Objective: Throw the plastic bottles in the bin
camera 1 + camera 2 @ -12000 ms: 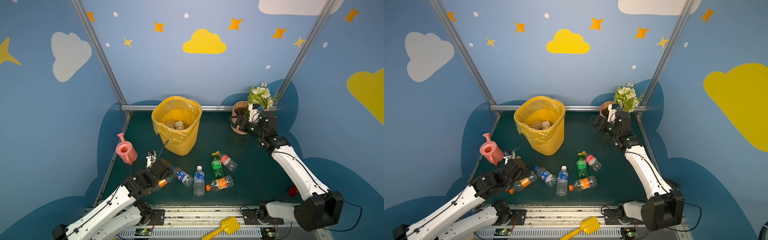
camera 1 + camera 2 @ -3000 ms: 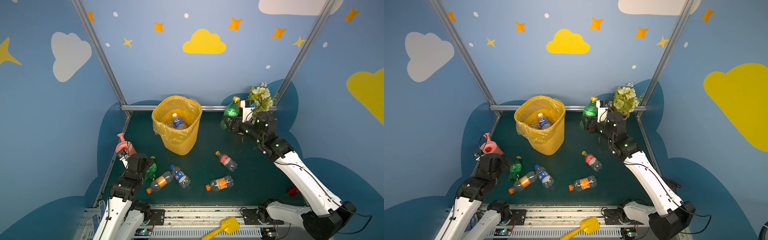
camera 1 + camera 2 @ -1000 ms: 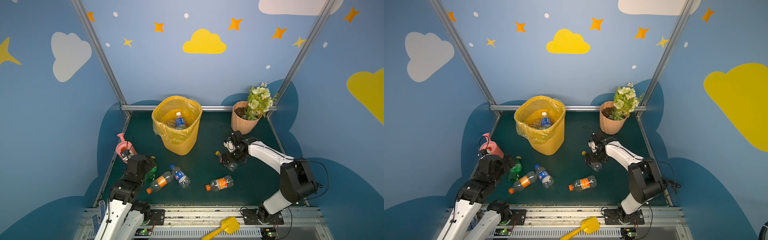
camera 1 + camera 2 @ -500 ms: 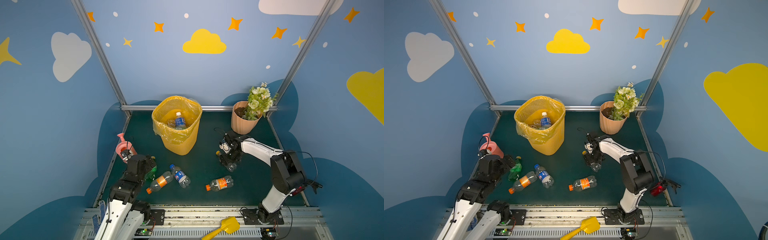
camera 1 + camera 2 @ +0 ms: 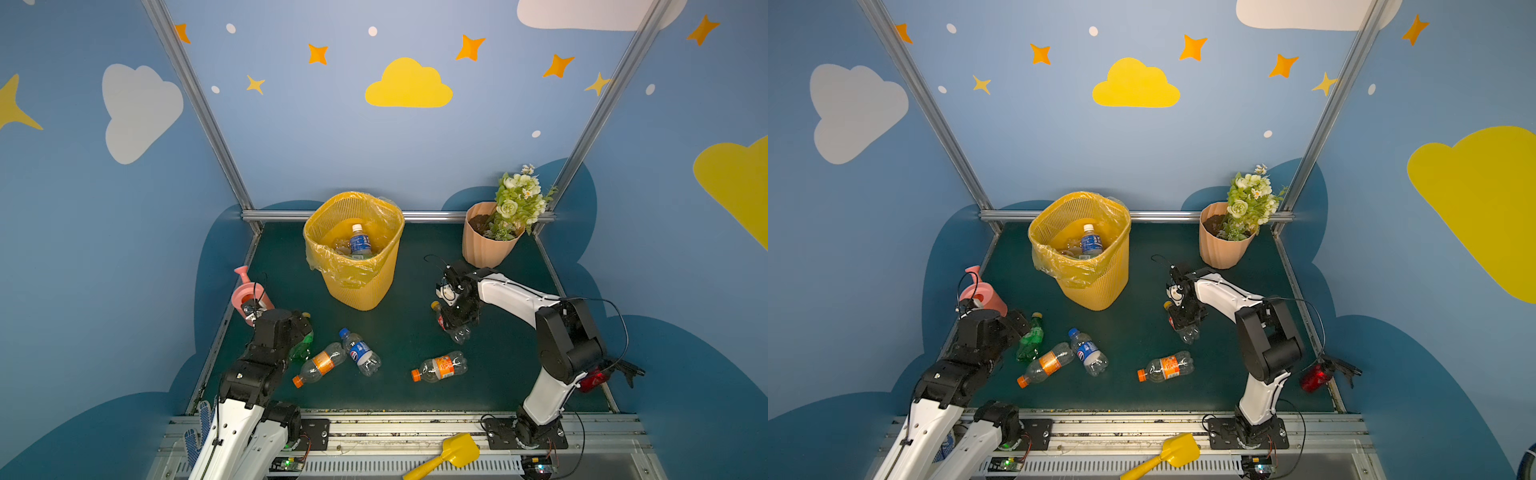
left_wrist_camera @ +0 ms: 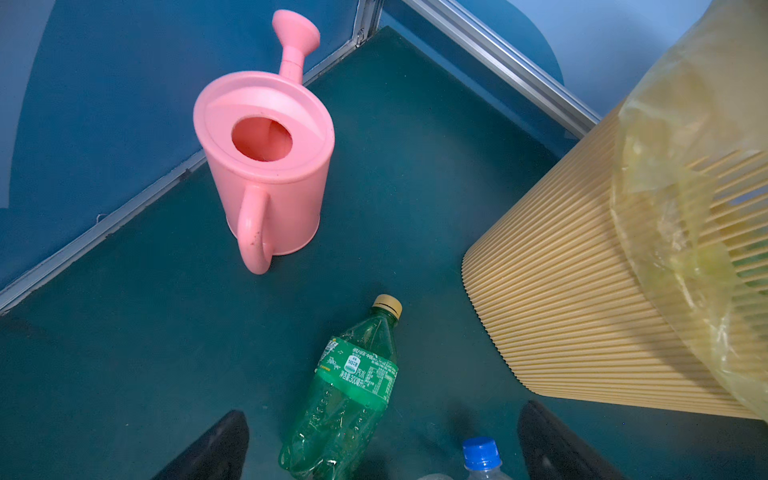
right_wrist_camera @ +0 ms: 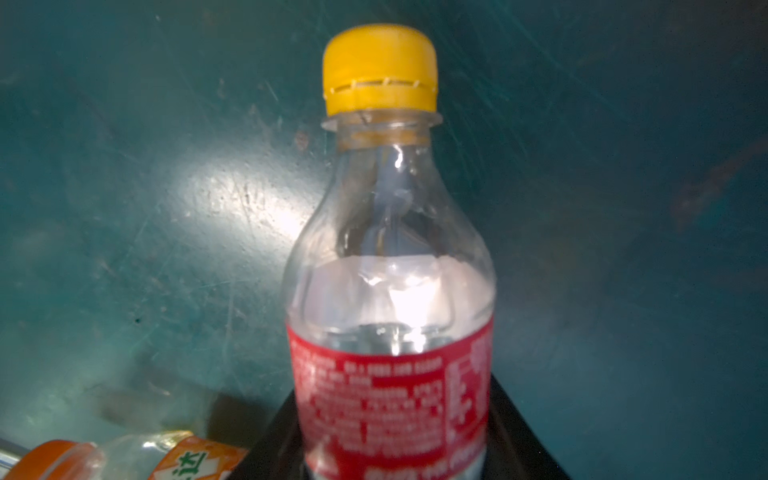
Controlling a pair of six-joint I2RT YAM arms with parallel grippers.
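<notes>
Because the right gripper [image 5: 456, 323] is clamped on the slick red band of the red-label bottle [image 7: 390, 316], a thin clear shell with nothing in it, the likeliest failure in my judgement is the bottle squirting or twisting out of the jaws on the lift, since the wall can buckle and the label gives little friction. A second risk is the carry. The bin [image 5: 358, 286] stands tall and well apart, so a low swing could drive the bottle into its ribbed wall or snag the loose bag at the rim. This bottle lies near the middle of the green mat [image 5: 407, 332], on the right arm's side. In both top views its long axis runs diagonally, the yellow cap [image 7: 380, 68] aimed back toward the bin and the clear base toward the front. Whether it rests on the mat or is just clear of it is hard to tell. The left gripper [image 6: 382, 409] gapes wide and empty, straddling the green bottle [image 6: 353, 386], whose cap points toward the gap between the pink watering can [image 6: 266, 166] and the bin.
</notes>
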